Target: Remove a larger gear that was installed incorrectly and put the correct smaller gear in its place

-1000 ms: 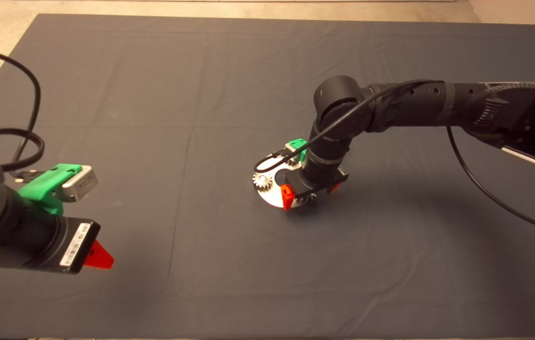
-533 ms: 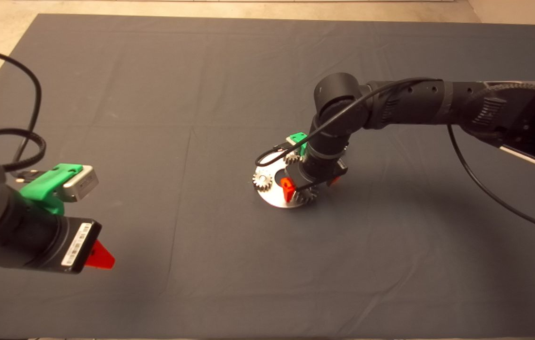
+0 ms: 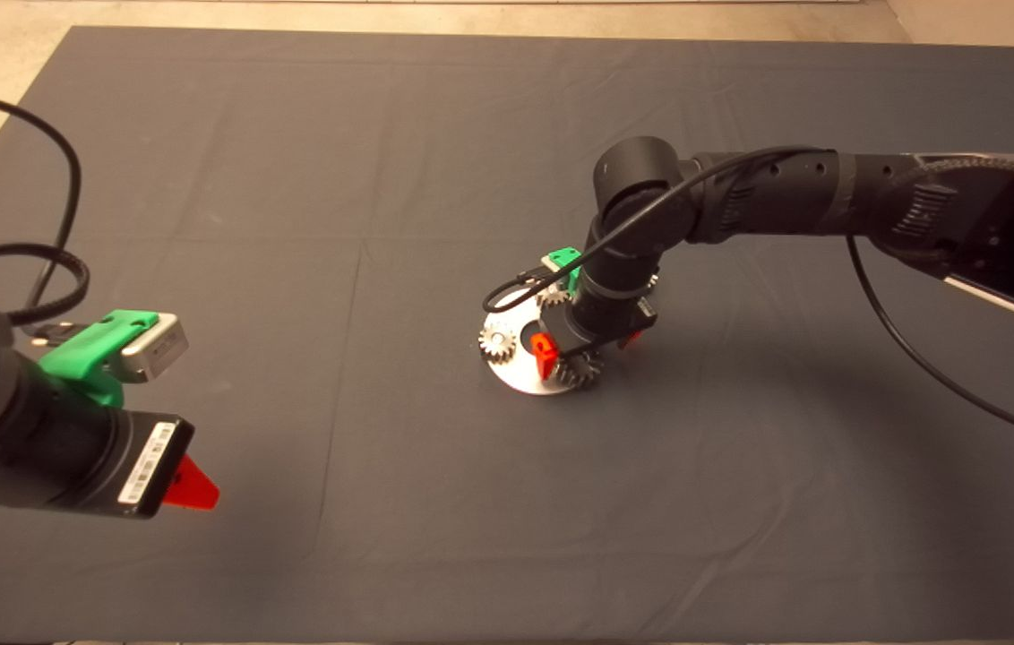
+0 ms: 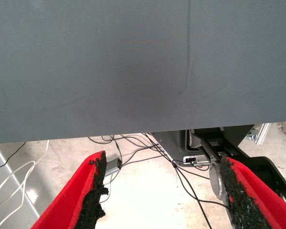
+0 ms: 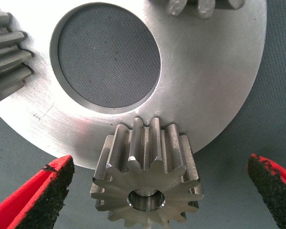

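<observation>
The right gripper (image 5: 157, 191) is hanging spread around a gear (image 5: 147, 183), possibly the smaller one; the plate (image 5: 214, 86) could shift. The left gripper (image 4: 162, 191) is idling, spread.

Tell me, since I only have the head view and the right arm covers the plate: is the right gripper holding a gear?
Observer: No. The right wrist view shows the right gripper open, both pads clear of the smaller gear between them.
Operator: Is it definitely the small one?
Observer: It has straight teeth and a central hole, and it sits at the rim of the silver plate, next to the plate's large round hole.
Operator: Is the left gripper carrying anything?
Observer: No. The left gripper is open and empty, and looks past the mat's edge at cables on the floor.
</observation>
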Tool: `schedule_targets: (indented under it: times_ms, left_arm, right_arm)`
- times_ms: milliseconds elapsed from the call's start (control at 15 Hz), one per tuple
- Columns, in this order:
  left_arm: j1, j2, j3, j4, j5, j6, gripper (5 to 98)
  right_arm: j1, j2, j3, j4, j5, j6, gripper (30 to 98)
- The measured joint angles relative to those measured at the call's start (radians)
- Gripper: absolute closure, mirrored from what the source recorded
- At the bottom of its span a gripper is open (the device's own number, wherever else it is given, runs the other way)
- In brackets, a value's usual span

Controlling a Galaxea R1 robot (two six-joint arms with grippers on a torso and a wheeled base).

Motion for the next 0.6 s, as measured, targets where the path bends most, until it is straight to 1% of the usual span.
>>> schedule_targets:
  times_ms: [133, 200, 267, 400, 467, 600]
  left_arm:
    - [0.0, 0.0, 0.0, 0.0, 0.0, 0.0, 44.4]
    - [0.0, 0.0, 0.0, 0.0, 0.0, 0.0, 44.4]
    - [0.0, 0.003, 0.0, 0.0, 0.0, 0.0, 44.4]
    - [0.0, 0.003, 0.0, 0.0, 0.0, 0.0, 44.4]
    - [0.0, 0.003, 0.0, 0.0, 0.0, 0.0, 44.4]
    - [0.0, 0.003, 0.0, 0.0, 0.0, 0.0, 44.4]
  right_arm:
    - [0.0, 0.0, 0.0, -0.001, 0.0, 0.0, 33.0]
    - [0.0, 0.0, 0.0, -0.002, 0.0, 0.0, 36.6]
    - [0.0, 0.0, -0.001, -0.002, 0.0, 0.0, 38.4]
    - [0.0, 0.0, -0.001, -0.003, 0.0, 0.0, 38.7]
    - [0.0, 0.0, -0.001, -0.003, 0.0, 0.0, 41.6]
    - [0.0, 0.001, -0.001, -0.003, 0.0, 0.0, 43.3]
